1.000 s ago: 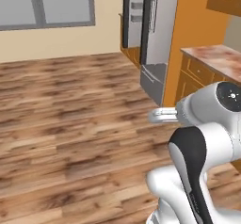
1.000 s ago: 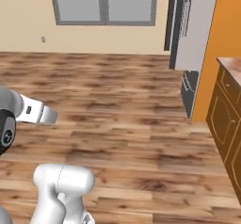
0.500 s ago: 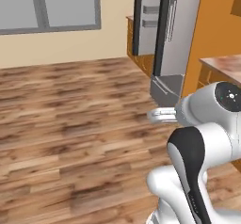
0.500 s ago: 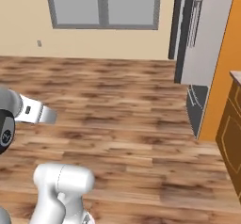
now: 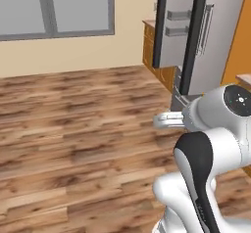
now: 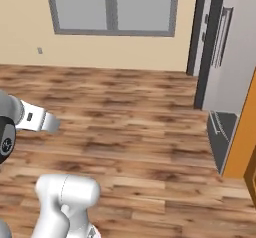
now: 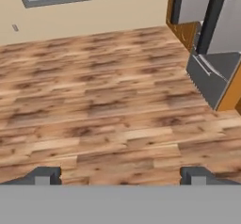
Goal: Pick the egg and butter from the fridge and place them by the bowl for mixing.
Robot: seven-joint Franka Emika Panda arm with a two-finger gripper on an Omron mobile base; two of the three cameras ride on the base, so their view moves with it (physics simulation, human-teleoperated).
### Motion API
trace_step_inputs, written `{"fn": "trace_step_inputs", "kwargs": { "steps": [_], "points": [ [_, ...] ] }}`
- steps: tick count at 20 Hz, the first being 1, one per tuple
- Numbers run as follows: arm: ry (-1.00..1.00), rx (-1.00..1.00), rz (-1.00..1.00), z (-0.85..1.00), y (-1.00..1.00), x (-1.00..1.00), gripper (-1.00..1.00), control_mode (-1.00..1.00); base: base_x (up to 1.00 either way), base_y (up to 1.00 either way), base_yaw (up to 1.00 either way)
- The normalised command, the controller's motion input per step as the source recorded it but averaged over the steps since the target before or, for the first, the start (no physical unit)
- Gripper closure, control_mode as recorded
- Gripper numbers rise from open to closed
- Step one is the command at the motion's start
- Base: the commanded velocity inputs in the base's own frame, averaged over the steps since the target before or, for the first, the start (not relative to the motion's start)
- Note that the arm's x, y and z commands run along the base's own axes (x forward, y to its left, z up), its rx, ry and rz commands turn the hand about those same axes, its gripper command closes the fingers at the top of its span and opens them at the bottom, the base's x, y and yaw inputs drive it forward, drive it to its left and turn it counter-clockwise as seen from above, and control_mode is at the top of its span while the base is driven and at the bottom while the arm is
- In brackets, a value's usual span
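A wood-plank floor (image 6: 125,132) in mixed brown tones spreads across the room; a cream wall (image 6: 25,37) rises behind it, holding a grey-framed window (image 6: 112,7); orange cabinets (image 5: 157,46) stand along the right side; light is even.

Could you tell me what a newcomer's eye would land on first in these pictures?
Probably the tall grey fridge at the upper right of the left base view, one door standing ajar with shelves visible on its inner side. Next, the wide wood floor under a grey-framed window, and the open end effector low in the hand view, holding nothing.
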Motion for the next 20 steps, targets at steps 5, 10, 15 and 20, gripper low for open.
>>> {"fn": "trace_step_inputs", "kwargs": {
  "steps": [5,10,15,20],
  "points": [
    [0.00,0.00,0.00,0.00,0.00,0.00,-1.00,1.00,1.00,0.00,0.11],
    [0.00,0.00,0.00,0.00,0.00,0.00,-1.00,1.00,1.00,0.00,0.10],
    [0.00,0.00,0.00,0.00,0.00,0.00,-1.00,1.00,1.00,0.01,0.09],
    [0.00,0.00,0.00,0.00,0.00,0.00,-1.00,1.00,1.00,0.03,0.03]
  ]
}}
